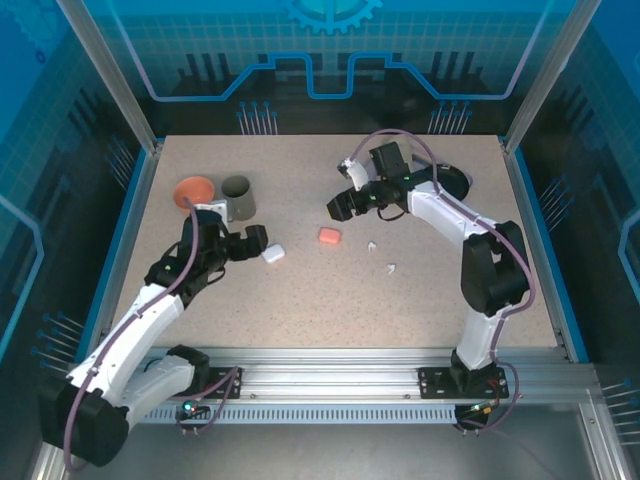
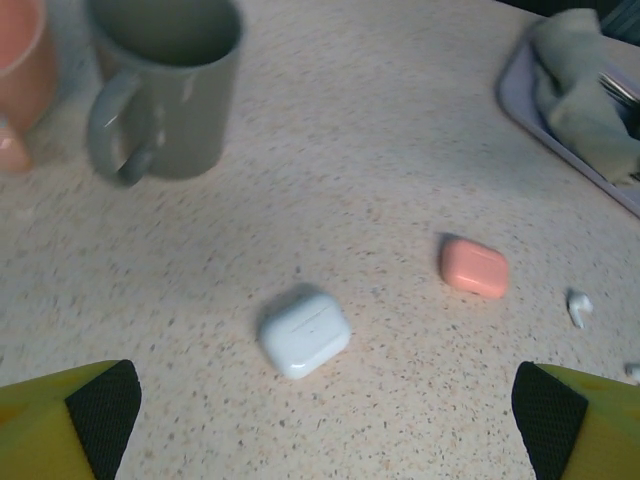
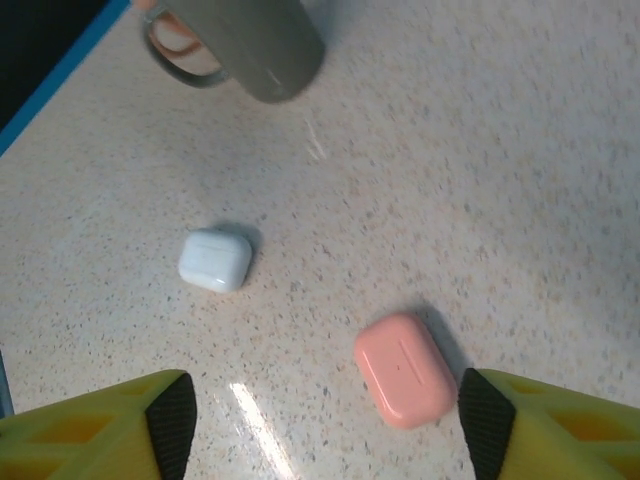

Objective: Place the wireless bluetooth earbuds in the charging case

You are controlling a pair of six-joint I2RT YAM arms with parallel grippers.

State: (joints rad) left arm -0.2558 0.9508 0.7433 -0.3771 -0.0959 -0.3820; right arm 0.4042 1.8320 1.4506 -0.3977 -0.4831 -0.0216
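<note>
Two white earbuds lie loose on the table [image 1: 300, 300], outside any case. The first earbud [image 1: 372, 245] is near the pink case [image 1: 330, 236], to its right in the top view. The second earbud [image 1: 392, 268] lies further from the pink case on the same side, a little closer to the arm bases. In the left wrist view the first earbud [image 2: 579, 307] is seen just right of the pink case [image 2: 474, 267]. They are too small to tell how they are turned.

The pink case lies flat with its lid closed, and nothing touches it. The white case [image 1: 273, 254] lies to the left of the pink case, apart from it, also closed and flat.

The right gripper [image 1: 336, 208] hangs on the far side of the pink case. In its own camera the right gripper [image 3: 330, 430] has its jaws spread wide with nothing between them, and the pink case [image 3: 404, 369] lies on the table close to one finger [image 3: 490, 425].

The left gripper [image 1: 255, 242] is beyond the white case as seen from the pink case, just beside the white case. Its own camera shows the left gripper [image 2: 325, 425] also wide open and empty, the white case [image 2: 304, 332] lying on the table in front of the gap.

Further left of the pink case, toward the back, stands a grey mug [image 1: 238, 197] with an orange mug [image 1: 195, 190] beside it. In the left wrist view, up and to the right of the pink case, a tray [image 2: 520, 95] holds a crumpled cloth [image 2: 585, 90].
</note>
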